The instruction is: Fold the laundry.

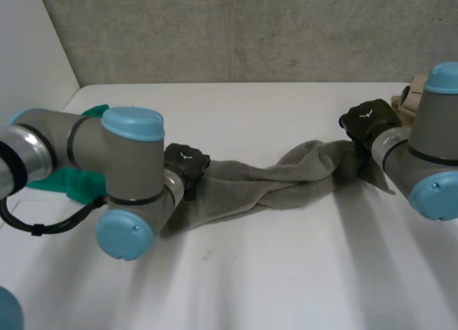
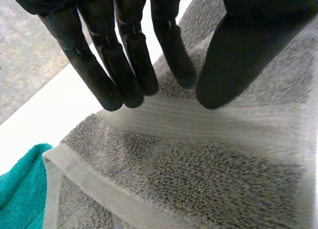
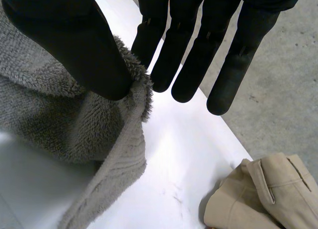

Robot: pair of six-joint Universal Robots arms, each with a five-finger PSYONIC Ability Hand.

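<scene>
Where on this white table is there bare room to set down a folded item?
Free: the wide near strip of the white table before the grey terry towel, and the far strip behind it. Crowded: the left hand by the teal cloth; the right hand by the beige garment.

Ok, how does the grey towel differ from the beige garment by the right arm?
The grey towel is fluffy terry; the beige garment is smooth with stitched seams. The grey towel lies stretched long and twisted across the table; the beige garment sits bunched at its edge. Neither is neatly folded.
</scene>
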